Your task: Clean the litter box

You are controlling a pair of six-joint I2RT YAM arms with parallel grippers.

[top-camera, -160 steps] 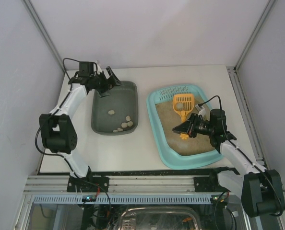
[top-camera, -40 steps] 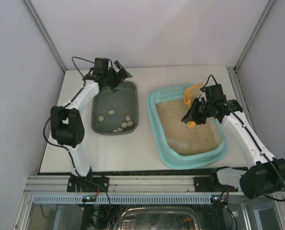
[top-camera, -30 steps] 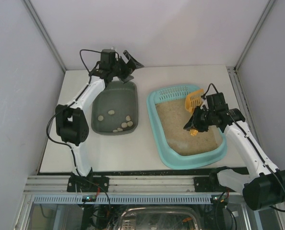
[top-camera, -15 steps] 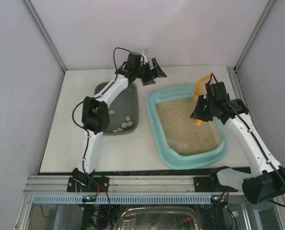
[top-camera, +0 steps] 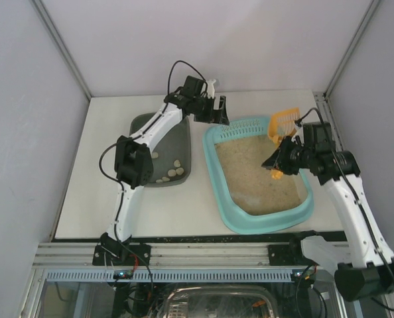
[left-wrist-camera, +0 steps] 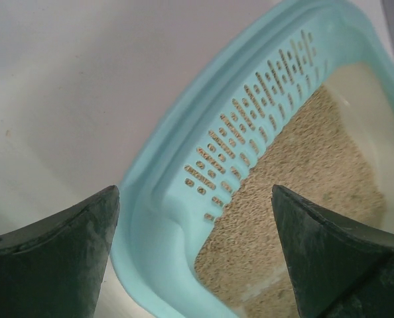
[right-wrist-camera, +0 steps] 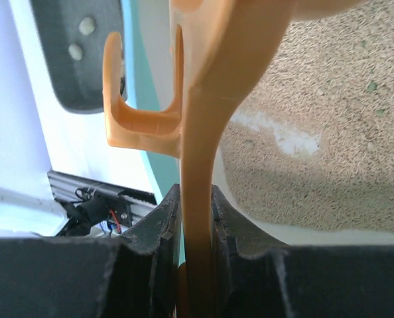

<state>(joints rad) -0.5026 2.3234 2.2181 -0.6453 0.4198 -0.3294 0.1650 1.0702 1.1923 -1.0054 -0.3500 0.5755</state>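
Moved since the earlier shots: left pincer [top-camera: 218, 111] off the far-left end of the grey tub [top-camera: 180, 142], now across at the far-left corner of the litter box [top-camera: 263, 224]. Scoop [top-camera: 284, 122] up out of the litter [top-camera: 253, 172] where it lay flat before, now raised over the box's far-right corner.

Left pincer: spread wide open, nothing between the jaws. In the left wrist view, straddling the box's corner rim and the end of the perforated strip [left-wrist-camera: 250, 129], hanging above them; contact not discernible.

Right pincer [top-camera: 281, 161]: clamped tight on the scoop's orange handle. Confirmed in the right wrist view, handle pinched between both fingers [right-wrist-camera: 150, 258], side hook of the handle sticking out clear of the grip. Scoop head tilted up toward the far edge, handle end pointing down over the litter. Contents of the scoop head: cannot tell.

Litter box: on the right half of the bench [top-camera: 97, 199], long axis near-to-far, a bit skewed, perforated strip at the far end. Beige litter across the floor, one pale streak [top-camera: 247, 196] toward the near end.

Grey tub: left of the box, just beside it, not touching. Several pale lumps [top-camera: 170, 173] bunched at its near end.
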